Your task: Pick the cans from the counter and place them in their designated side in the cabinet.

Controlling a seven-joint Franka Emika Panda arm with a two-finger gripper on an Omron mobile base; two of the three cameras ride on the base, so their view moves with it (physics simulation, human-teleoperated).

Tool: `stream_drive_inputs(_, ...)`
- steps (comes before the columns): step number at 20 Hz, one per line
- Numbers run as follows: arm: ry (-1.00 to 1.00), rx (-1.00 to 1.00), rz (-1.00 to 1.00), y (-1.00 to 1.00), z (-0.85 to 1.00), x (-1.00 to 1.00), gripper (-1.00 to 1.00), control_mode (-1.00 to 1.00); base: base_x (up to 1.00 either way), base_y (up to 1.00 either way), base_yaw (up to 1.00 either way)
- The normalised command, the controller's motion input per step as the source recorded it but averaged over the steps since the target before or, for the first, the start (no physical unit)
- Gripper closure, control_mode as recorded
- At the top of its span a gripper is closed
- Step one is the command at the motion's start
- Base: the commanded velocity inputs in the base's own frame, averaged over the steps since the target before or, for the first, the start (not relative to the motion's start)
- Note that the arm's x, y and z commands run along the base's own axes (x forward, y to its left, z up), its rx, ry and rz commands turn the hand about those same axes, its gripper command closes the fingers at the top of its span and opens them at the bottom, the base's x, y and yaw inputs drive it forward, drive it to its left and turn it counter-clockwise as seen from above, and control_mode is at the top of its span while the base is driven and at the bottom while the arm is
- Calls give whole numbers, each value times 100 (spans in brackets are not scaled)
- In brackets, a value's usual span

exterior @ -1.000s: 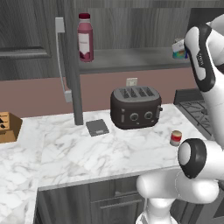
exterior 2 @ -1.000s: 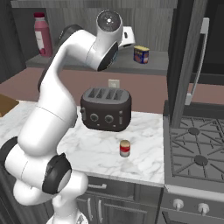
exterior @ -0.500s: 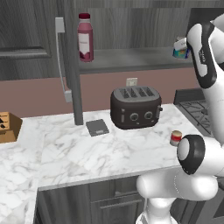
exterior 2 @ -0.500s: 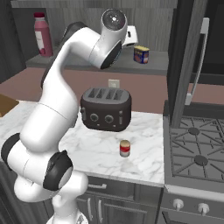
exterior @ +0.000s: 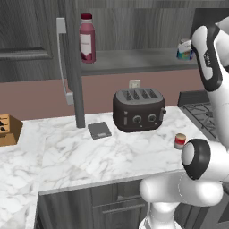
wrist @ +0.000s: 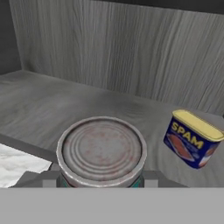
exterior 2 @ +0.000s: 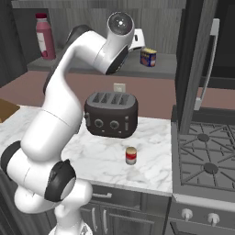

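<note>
Between the claw's fingers (wrist: pixel 100 186), a teal can (wrist: pixel 101 154) is gripped over the cabinet shelf (wrist: pixel 39 109); its body is mostly hidden beneath its grey top, and the fingertips are cut off by the view's edge. Right of the claw, a blue tin (wrist: pixel 192 138) is seen. Far below the raised, bent arm, a red can (exterior 2: pixel 131 155) stands on the counter (exterior 2: pixel 101 158).

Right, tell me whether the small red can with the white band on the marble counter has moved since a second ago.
No. The small red can with the white band sits at the same spot in front of the dark toaster, right of it.
</note>
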Motion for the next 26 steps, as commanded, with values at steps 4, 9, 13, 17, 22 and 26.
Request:
stream_drive_inputs(4, -1, 0, 0, 0, -10, 0, 100, -100, 0, 0, 0)
stream_drive_inputs(9, 0, 0, 0, 0, -7, 0, 100, -100, 0, 0, 0)
stream_drive_inputs(13, 0, 0, 0, 0, -7, 0, 100, -100, 0, 0, 0)
stream_drive_inputs(17, 0, 0, 0, 0, -9, 1, 100, -100, 0, 0, 0)
stream_drive_inputs(22, 0, 0, 0, 0, -10, 4, 100, -100, 0, 0, 0)
stream_drive_inputs(26, 0, 0, 0, 0, -9, 9, 100, -100, 0, 0, 0)
